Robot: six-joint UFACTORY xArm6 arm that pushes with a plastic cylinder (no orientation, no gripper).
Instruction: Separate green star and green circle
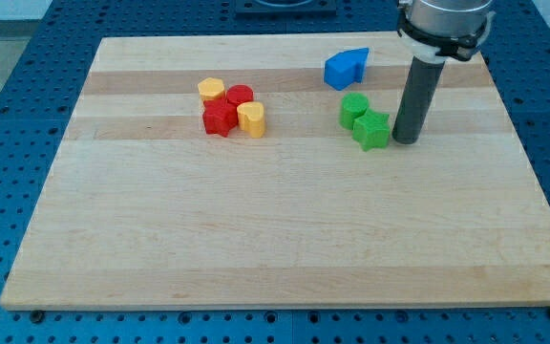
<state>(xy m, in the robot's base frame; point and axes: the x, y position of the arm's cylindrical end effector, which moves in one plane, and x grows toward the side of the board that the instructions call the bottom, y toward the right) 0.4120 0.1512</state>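
And here we are at the wooden board (285, 258), with all eyes on the green star (372, 130), our landmark. My tip (407, 140) sits just to the view's right of the green star, very close, possibly touching it, though I cannot tell for sure from this angle. The rod is plain and straight; it has no jaws to open or close and it has hold of nothing, it only pushes.

The green circle (354, 108) is pressed right up against the green star, on its upper-left side toward the view's top. So the pair is not yet separated, and the job looks barely begun.

Why is the tip parked on the star's right flank? My read: from there a push would drive the star toward the view's left, but the circle sits partly in that path, so the two might travel together. A better line may be to come between them or shove the star toward the view's bottom.

Above the star, toward the view's top, sits a blue block (345, 69), near the circle, which could get in the way. Well to the star's left is a cluster: two yellow blocks (250, 118) (211, 90) and two red blocks (220, 118) (241, 95), bunched together and out of play
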